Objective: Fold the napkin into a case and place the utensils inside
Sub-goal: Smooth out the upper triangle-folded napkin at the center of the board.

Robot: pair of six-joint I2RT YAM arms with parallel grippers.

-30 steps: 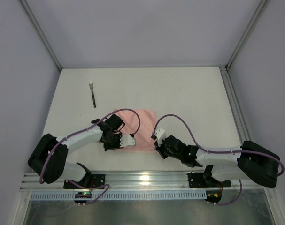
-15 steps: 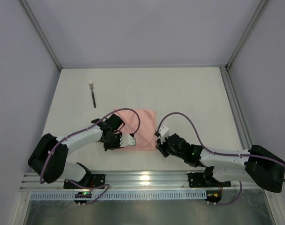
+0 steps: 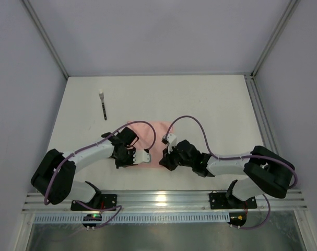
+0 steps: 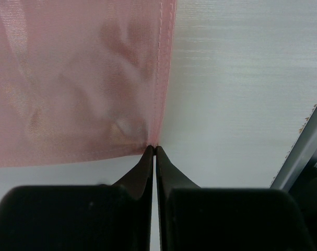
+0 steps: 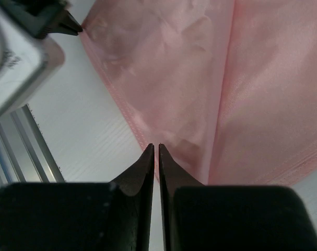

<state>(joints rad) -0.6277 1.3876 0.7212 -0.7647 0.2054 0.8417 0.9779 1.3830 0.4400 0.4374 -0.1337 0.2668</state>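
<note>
Salmon-pink square cloth napkin [image 3: 159, 129] lies mid-tabletop [image 3: 210, 104]. Left fingers [image 4: 142, 170] are clenched on its 7 o'clock corner. Right fingers [image 5: 142, 170] are nearly together at its edge, grasp unclear.

- My napkin [image 3: 143, 137] reads salmon pink, plain, with a paler stitched hem along its edge; through the wrist cameras the weave has a faint sheen.
- The utensil [image 3: 104, 109] is black with a white tip.
- The table [image 3: 215, 110] is off-white, finely ribbed up close.
- On the left gripper [image 4: 154, 150] and right gripper [image 5: 156, 149] I see matte black fingers.
- The arms [image 3: 90, 153] are black at the joints with light grey-white links.
- Their cables [image 3: 186, 117] are purple.
- The rail [image 3: 163, 200] is silver.
- The walls [image 3: 158, 36] look pale lilac-grey.
</note>
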